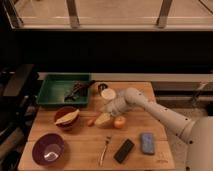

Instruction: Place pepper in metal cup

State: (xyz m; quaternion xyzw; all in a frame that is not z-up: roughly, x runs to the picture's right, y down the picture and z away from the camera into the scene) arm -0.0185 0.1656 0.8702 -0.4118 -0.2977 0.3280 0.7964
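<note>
The pepper (91, 121) lies on the wooden table (82, 142), a small orange-red piece showing between the red bowl and a round orange fruit (119, 122). My gripper (104, 114) is low over the table right beside the pepper's right end, with its own pale yellowish finger showing at its tip. The white arm (150, 109) reaches in from the right. A small dark cup (102, 87), seemingly the metal cup, stands behind the gripper by the green tray's right end, next to a white round thing (108, 94).
A green tray (52, 97) with dark utensils is at the back left. A red bowl (66, 120) holds a pale yellow strip. A purple bowl (48, 149), a fork (105, 149), a black block (124, 150) and a blue sponge (147, 142) lie along the front.
</note>
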